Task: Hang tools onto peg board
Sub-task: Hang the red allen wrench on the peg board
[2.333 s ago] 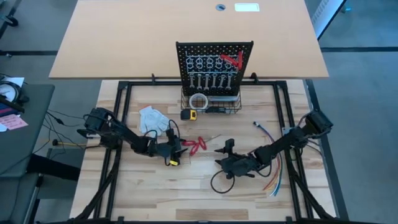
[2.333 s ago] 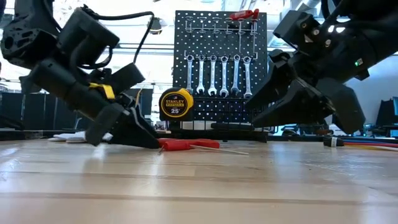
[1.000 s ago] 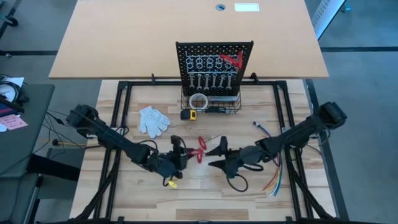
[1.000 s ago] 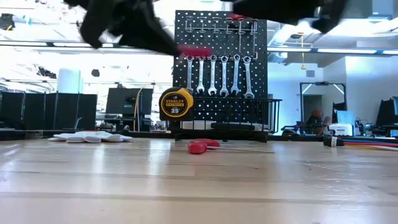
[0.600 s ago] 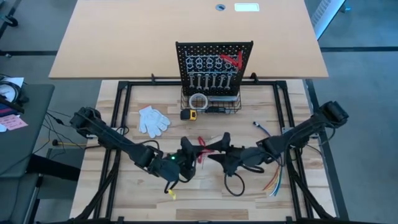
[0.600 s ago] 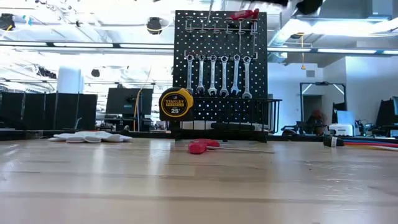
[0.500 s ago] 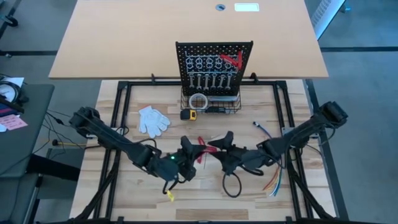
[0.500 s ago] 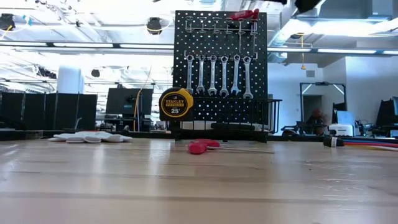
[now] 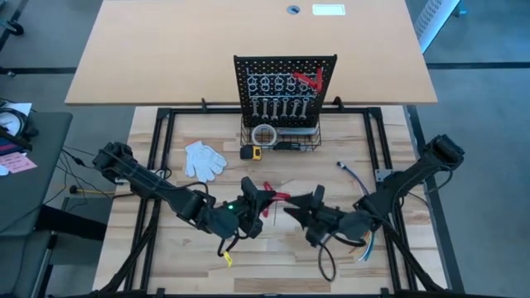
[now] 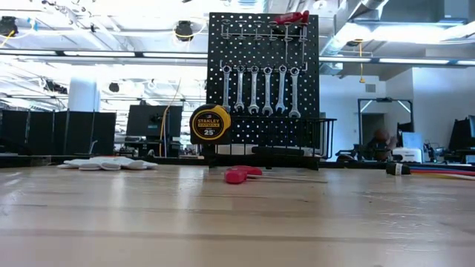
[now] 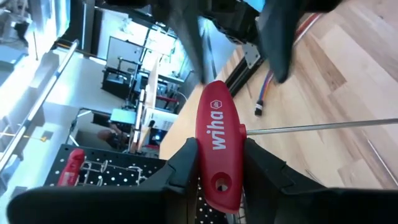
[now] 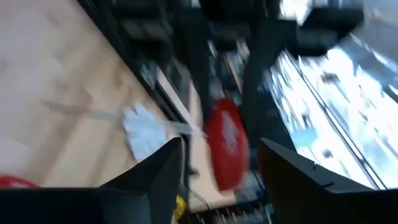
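2 end effectors meet mid-table: left end effector [image 9: 248, 197] grips red-handled tool [image 11: 214, 149], right end effector [image 9: 313, 202] gapes before it.

A pale wooden counter [image 9: 207, 273] sits on a black frame over grey floor [image 9: 489, 124]. A tan tabletop [image 9: 166, 50] lies at 12 o'clock. Beyond, bright ceiling lights [image 10: 96, 63] and dark monitors [image 10: 44, 133] fill the room.

White glove [image 9: 204, 159], yellow tape measure [image 10: 210, 124], coloured wires [image 9: 364, 240]
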Tool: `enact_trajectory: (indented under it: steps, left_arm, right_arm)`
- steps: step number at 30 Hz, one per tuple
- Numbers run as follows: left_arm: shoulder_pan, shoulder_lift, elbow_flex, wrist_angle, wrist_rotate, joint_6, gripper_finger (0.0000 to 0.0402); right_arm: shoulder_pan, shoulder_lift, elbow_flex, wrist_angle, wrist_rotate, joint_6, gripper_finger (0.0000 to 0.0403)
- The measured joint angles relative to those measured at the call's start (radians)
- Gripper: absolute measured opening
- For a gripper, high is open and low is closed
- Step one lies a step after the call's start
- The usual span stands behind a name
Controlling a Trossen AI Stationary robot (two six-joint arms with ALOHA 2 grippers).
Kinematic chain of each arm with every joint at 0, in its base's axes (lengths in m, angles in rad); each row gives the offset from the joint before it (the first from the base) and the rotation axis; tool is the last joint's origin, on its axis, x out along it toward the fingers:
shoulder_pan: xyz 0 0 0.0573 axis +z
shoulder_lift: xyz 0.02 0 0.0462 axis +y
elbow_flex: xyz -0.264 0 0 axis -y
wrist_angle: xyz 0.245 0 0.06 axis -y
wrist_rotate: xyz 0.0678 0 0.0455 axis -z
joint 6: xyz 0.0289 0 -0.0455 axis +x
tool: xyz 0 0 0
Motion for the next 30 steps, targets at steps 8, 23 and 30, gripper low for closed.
enact_trajectory:
  steps: [8, 23, 30]
  left_arm:
    - [-0.001, 0.0, 0.0, -0.004, 0.002, -0.013, 0.0079]
    - [-0.001, 0.0, 0.0, -0.011, 0.003, -0.029, 0.0079]
    - [-0.001, 0.0, 0.0, -0.011, 0.003, -0.047, 0.0088]
  right_arm:
    - [-0.033, 0.0, 0.0, 0.029, 0.0, 0.008, 0.0172]
    - [-0.067, 0.002, 0.0, 0.02, -0.004, 0.055, 0.0183]
    - [-0.067, 0.003, 0.0, 0.018, -0.005, 0.055, 0.0139]
